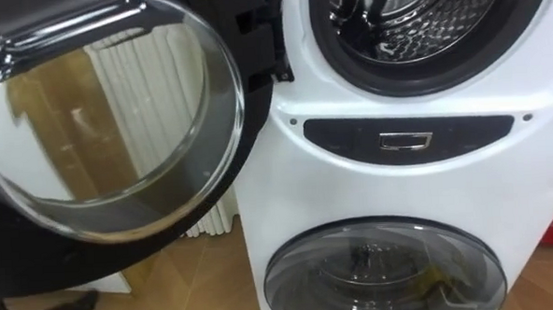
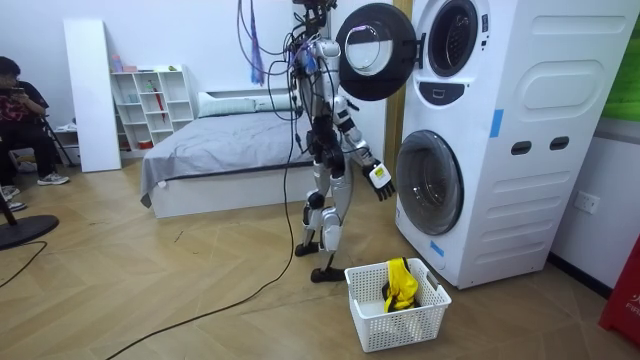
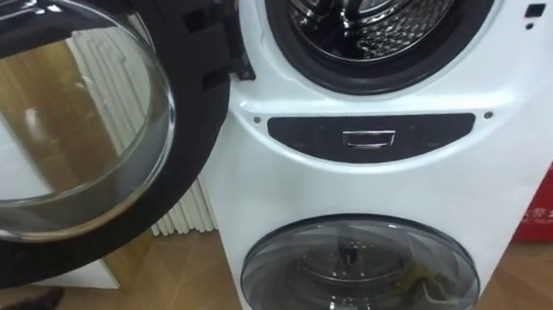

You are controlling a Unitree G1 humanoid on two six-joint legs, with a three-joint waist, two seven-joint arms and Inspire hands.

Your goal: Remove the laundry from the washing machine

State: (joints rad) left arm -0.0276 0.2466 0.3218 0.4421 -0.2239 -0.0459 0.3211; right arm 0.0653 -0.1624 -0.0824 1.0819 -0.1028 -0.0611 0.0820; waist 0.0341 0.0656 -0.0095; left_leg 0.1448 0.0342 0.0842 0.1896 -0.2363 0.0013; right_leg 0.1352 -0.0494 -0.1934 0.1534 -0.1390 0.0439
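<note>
White stacked washing machine (image 2: 520, 200) with upper door (image 1: 97, 116) swung wide to the left, steel drum (image 1: 410, 9) exposed, lower door (image 1: 384, 272) closed; yellow clothes (image 2: 400, 285) lying in white basket (image 2: 395, 330) on wood floor (image 2: 200, 270) just beside machine; right robot hand (image 2: 377, 180) hanging low before lower door, fingers (image 2: 386, 190) loose, grasping nothing; grey bed (image 2: 230, 140) in the background

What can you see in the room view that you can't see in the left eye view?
Room view: the robot standing before the stacked machines, a white basket holding a yellow cloth, a bed and a seated person. Left eye view: the shiny drum's little holes and a small silver handle below it. Both: the open upper door and the closed lower door.
</note>
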